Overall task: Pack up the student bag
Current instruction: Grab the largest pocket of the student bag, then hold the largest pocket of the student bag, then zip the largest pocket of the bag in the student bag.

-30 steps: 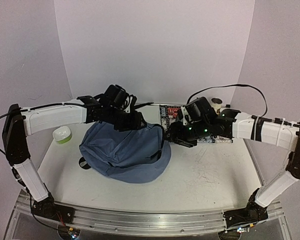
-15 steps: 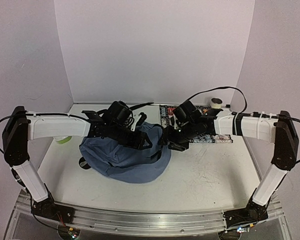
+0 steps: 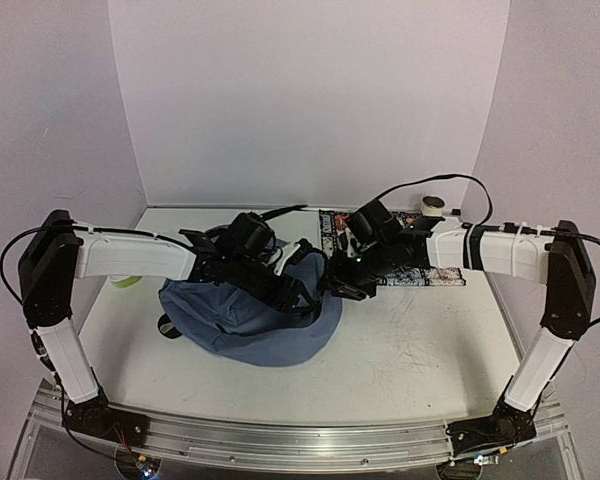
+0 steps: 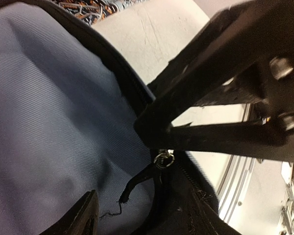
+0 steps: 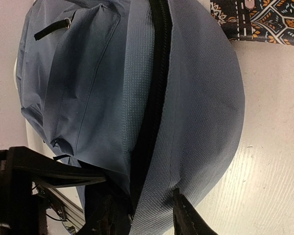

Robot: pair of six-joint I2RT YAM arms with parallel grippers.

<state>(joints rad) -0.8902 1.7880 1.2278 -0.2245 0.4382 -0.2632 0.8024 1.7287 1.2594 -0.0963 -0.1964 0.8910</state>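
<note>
The student bag point(image 3: 245, 315) is a slate-blue backpack lying left of the table's middle. Both grippers meet at its right rim. My left gripper point(image 3: 296, 292) is open above the zip. In the left wrist view its fingers point(image 4: 86, 216) stand wide apart, with the zip's metal ring point(image 4: 163, 159) and black pull cord point(image 4: 136, 187) ahead of them. My right gripper point(image 5: 143, 211) straddles the bag's rim beside the open zip point(image 5: 152, 93). One of its fingers point(image 5: 186, 215) presses into the blue fabric, and the jaws are still apart.
A patterned flat book or pouch point(image 3: 420, 262) lies right of the bag, under the right arm. A small white and green object point(image 3: 128, 281) shows by the left arm. A white roll point(image 3: 433, 206) stands at the back, and a black cable point(image 3: 430, 182) loops above it.
The left gripper has slid right across the bag to its right rim. The right gripper has come in to the same rim and narrowed its jaws round the fabric.
</note>
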